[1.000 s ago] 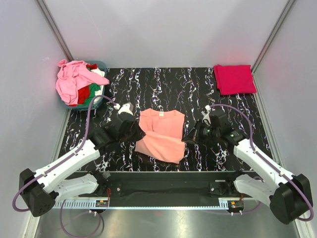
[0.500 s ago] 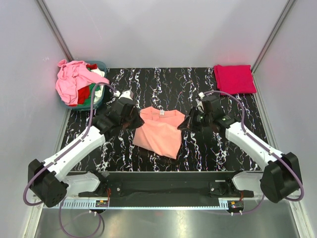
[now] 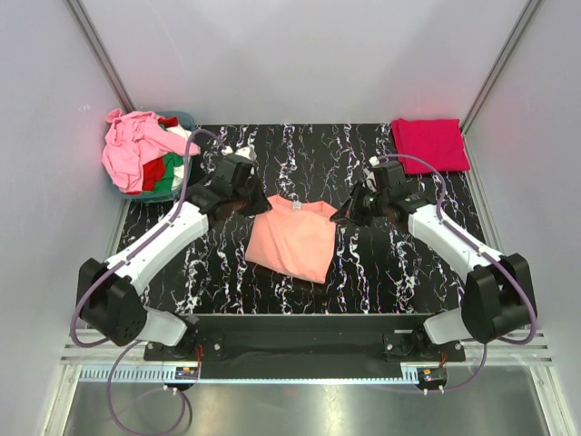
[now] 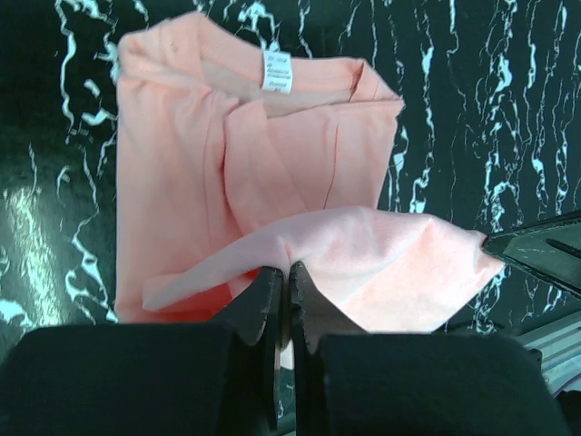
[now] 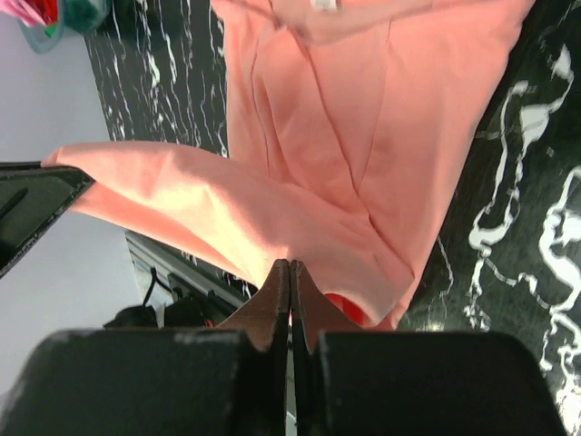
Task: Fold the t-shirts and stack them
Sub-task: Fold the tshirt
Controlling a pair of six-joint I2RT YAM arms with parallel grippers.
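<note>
A salmon-orange t-shirt lies on the black marbled table, collar and white label at the far side. My left gripper is shut on one corner of its lifted hem. The right gripper is shut on the other corner. Between them the hem hangs as a raised flap over the shirt's body, near the collar end. A crimson-pink t-shirt lies folded at the far right corner.
A teal tub at the far left holds a heap of light pink, red, green and white t-shirts. Grey walls close in the table on the left, right and back. The arm bases sit along the near edge.
Both grippers have carried the shirt's hem from the near side toward the far side, over the shirt's body. The arms have stretched out further from their bases.
</note>
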